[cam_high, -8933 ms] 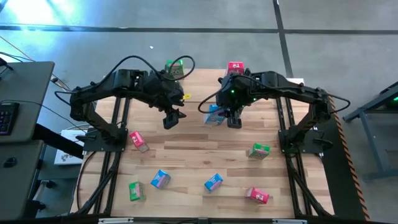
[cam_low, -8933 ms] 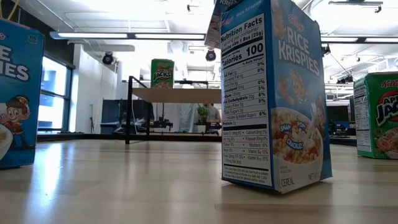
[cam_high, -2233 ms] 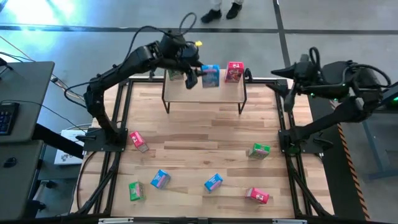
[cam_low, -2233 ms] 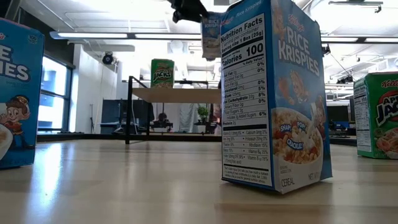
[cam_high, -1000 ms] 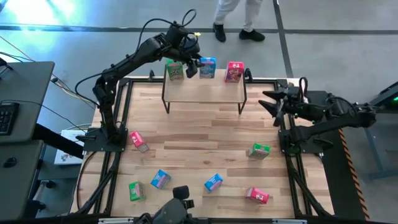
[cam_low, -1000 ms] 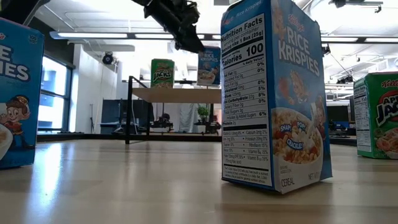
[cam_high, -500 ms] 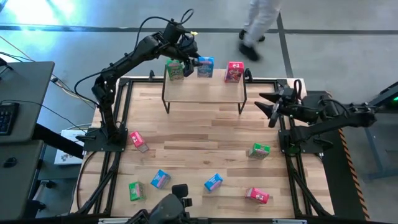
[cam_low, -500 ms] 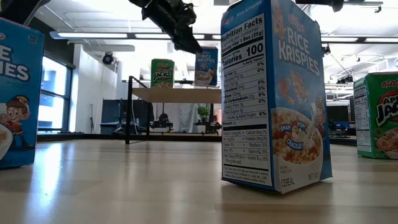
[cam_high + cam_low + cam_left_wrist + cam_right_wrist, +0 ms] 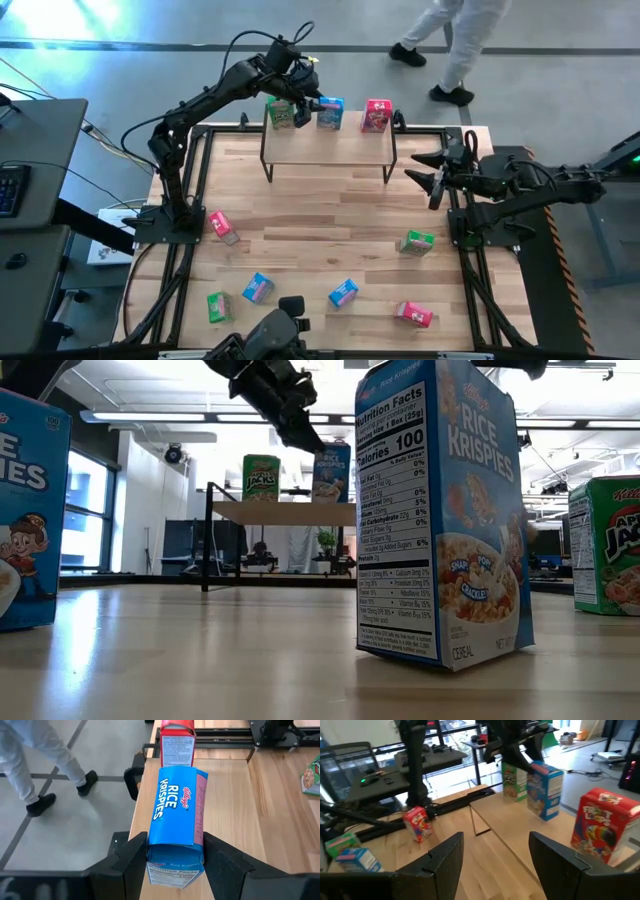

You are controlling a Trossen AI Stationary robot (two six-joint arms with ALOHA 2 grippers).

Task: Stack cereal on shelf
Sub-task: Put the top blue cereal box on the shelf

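High view: the shelf [image 9: 328, 140] stands at the far edge of the wooden table [image 9: 330, 235], and three boxes stand in a row on its plank: a green box [image 9: 281, 113], a blue Rice Krispies box [image 9: 330, 112] in the middle, and a red box [image 9: 376, 115]. The left gripper [image 9: 308, 104] reaches over the shelf and is clamped on the blue Rice Krispies box, its fingers [image 9: 131, 861] pressed against the box's two sides in the left wrist view, with the red box just beyond it. The right gripper [image 9: 432, 176] hangs over the table's right edge, well apart from the shelf, its fingers spread with nothing between them; the right wrist view looks across the plank toward all three shelved boxes. Six more boxes lie scattered on the table: a pink one [image 9: 222, 226] near the left arm's base, a green one [image 9: 417, 241] on the right, and a green [image 9: 217, 306], two blue [image 9: 257, 288] [image 9: 343, 293] and a pink [image 9: 414, 314] along the near side. A person's legs [image 9: 450, 45] cross the floor behind the table.
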